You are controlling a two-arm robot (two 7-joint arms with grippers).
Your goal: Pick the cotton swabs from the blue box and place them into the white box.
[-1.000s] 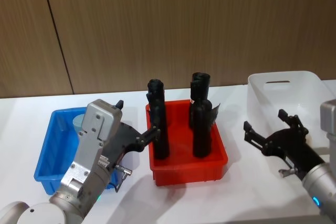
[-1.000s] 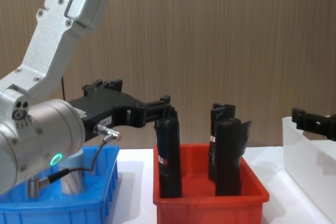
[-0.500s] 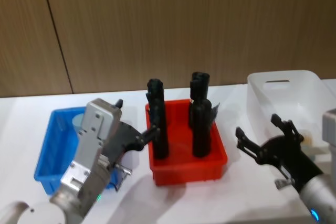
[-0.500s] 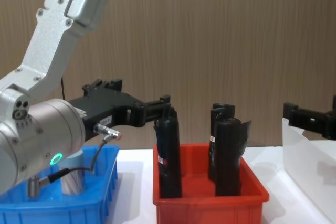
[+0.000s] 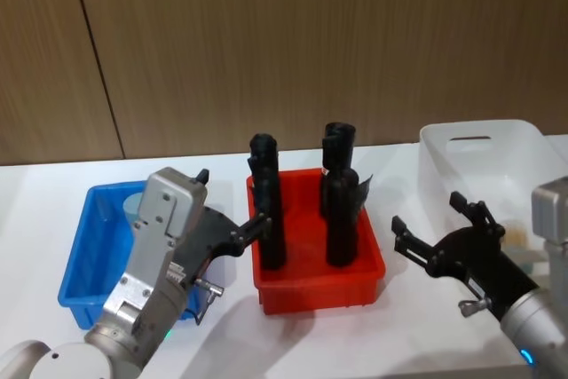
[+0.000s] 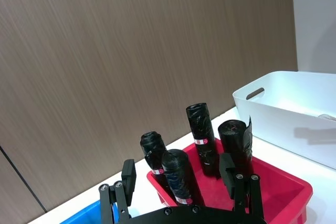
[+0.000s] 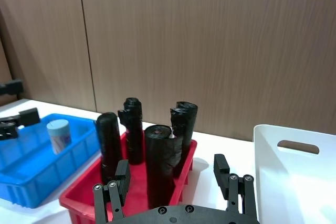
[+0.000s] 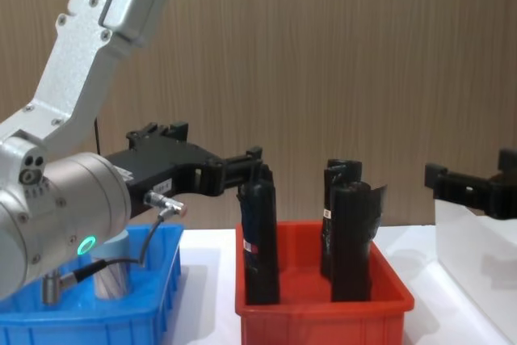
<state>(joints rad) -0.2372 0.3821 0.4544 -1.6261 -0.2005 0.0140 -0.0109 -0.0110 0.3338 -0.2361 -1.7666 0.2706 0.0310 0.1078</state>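
One cotton swabs jar point(image 7: 59, 135) with a pale blue lid stands upright at the far end of the blue box point(image 5: 84, 259); the chest view shows the jar point(image 8: 111, 268) behind my left arm. My left gripper point(image 5: 232, 201) hangs open and empty over the gap between the blue box and the red bin, its fingers pointing at the black rolls. The white box point(image 5: 479, 144) stands at the right. My right gripper point(image 5: 439, 241) is open and empty, hovering between the red bin and the white box's near left wall. A small pale item point(image 5: 519, 237) lies inside the white box.
A red bin point(image 5: 315, 286) with several upright black wrapped rolls point(image 5: 268, 210) sits between the two boxes. A wood-panel wall runs behind the white table point(image 5: 44, 184). Bare table lies in front of the red bin.
My right gripper has moved left, away from the white box and toward the red bin, staying open. The left arm has not moved.
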